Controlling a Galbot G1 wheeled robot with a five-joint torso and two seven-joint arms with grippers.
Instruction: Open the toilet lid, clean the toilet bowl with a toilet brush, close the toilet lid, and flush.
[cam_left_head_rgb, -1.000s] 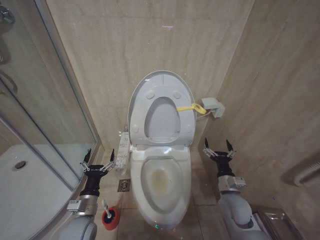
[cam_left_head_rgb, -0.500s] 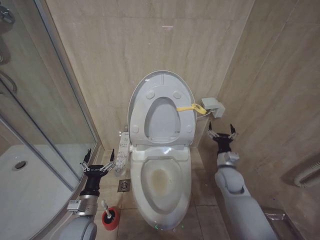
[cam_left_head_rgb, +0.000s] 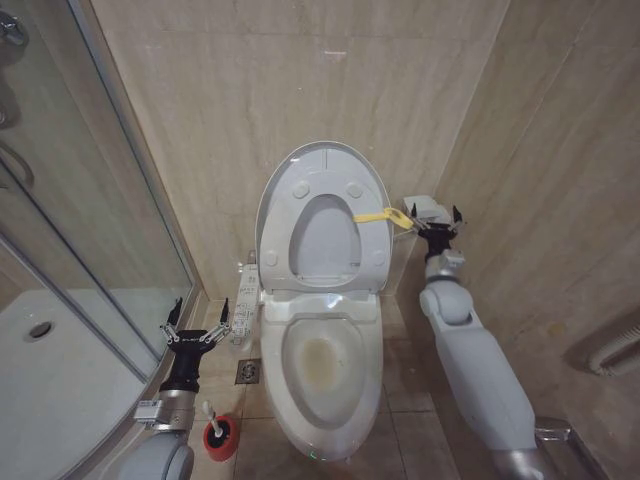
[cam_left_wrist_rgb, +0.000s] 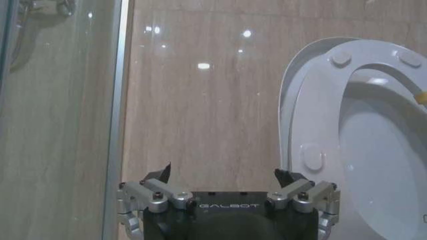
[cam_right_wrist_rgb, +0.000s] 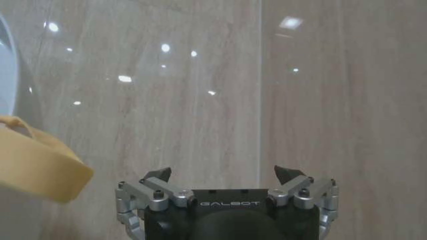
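currently | toilet lid (cam_left_head_rgb: 322, 160) upright against the wall, yellow strap loop (cam_left_head_rgb: 385, 216) on its edge | right gripper (cam_left_head_rgb: 433, 226) wide, just beside the loop | left gripper (cam_left_head_rgb: 197, 320) wide, parked above toilet brush (cam_left_head_rgb: 213, 414) | risk: fingers slide past the limp strap, lid slams

The toilet lid (cam_left_head_rgb: 322, 200) is standing upright against the wall, its yellow strap loop (cam_left_head_rgb: 385, 215) hanging off its right edge. The toilet bowl (cam_left_head_rgb: 322, 365) is lying open, stained yellowish inside. The toilet brush (cam_left_head_rgb: 212, 413) is resting in its red holder cup (cam_left_head_rgb: 222, 436) on the floor.
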